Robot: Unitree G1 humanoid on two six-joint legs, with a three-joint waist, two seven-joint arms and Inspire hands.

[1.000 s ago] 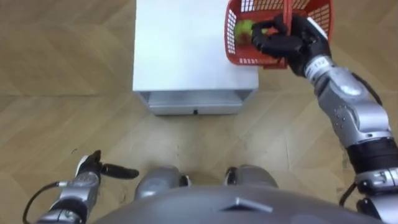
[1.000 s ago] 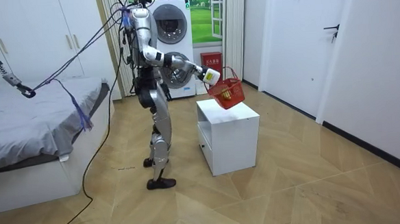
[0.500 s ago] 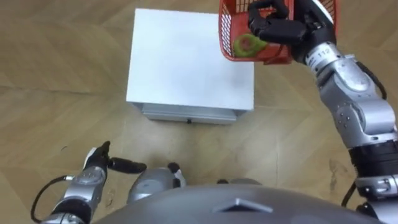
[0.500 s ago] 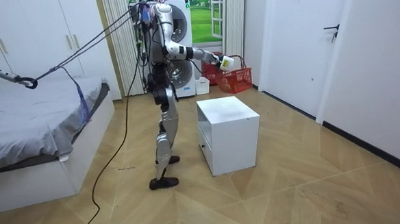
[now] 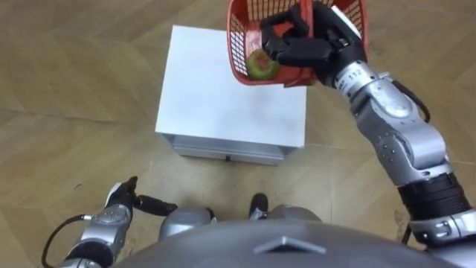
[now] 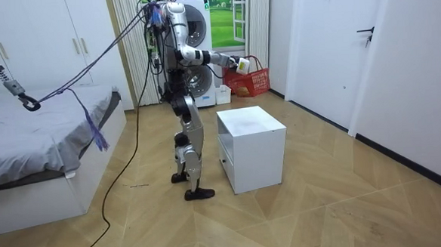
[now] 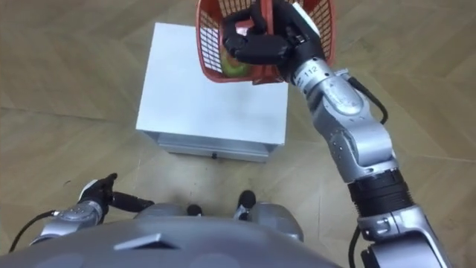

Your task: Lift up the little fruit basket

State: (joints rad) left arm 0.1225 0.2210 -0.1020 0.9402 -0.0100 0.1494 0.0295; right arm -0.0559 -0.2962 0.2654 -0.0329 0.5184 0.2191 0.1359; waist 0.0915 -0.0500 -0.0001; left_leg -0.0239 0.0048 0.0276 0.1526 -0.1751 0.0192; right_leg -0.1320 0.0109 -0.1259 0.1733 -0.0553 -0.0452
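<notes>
A red plastic mesh fruit basket [image 5: 243, 46] [image 7: 212, 41] [image 6: 253, 82] hangs in the air above the far right part of the white cabinet [image 5: 223, 89]. A green fruit [image 5: 261, 64] lies inside it. My right hand [image 5: 301, 42] [image 7: 260, 41] is shut on the basket's handle, arm stretched forward. In the room view the basket is held at chest height, well clear of the cabinet top [image 6: 247, 121]. My left hand [image 5: 121, 206] [image 7: 93, 195] hangs low at my left side with fingers straight, holding nothing.
I stand on wooden floor just in front of the white cabinet, which has a drawer front [image 5: 229, 151] facing me. A bed [image 6: 32, 141] lies at the room view's left, a washing machine [image 6: 192, 23] behind me, and a white door [image 6: 330, 42] to the right.
My right hand has carried the basket to the left and a little nearer, over the cabinet's far right part. In the room view my feet have shifted closer to the cabinet.
</notes>
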